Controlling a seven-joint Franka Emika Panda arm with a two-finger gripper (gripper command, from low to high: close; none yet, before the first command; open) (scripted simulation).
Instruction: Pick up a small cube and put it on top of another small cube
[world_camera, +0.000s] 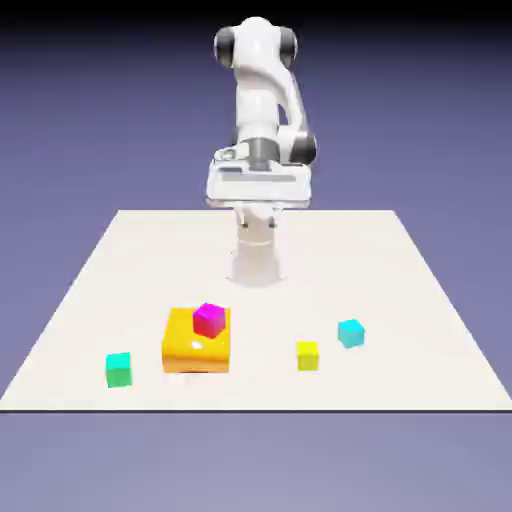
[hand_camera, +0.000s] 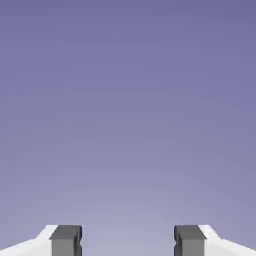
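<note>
The small yellow cube (world_camera: 307, 355) sits on the white table toward the front, right of the middle. My gripper (world_camera: 258, 188) hangs high above the table's far part, well away from every cube. In the hand view the gripper (hand_camera: 128, 243) is open: its two grey fingertips (hand_camera: 66, 240) stand wide apart with only the blue-violet backdrop between them. No cube shows in the hand view.
A large orange block (world_camera: 196, 346) lies left of the yellow cube, with a magenta cube (world_camera: 209, 319) on top of it. A green cube (world_camera: 118, 369) sits at the front left. A cyan cube (world_camera: 350, 333) lies just right of the yellow one.
</note>
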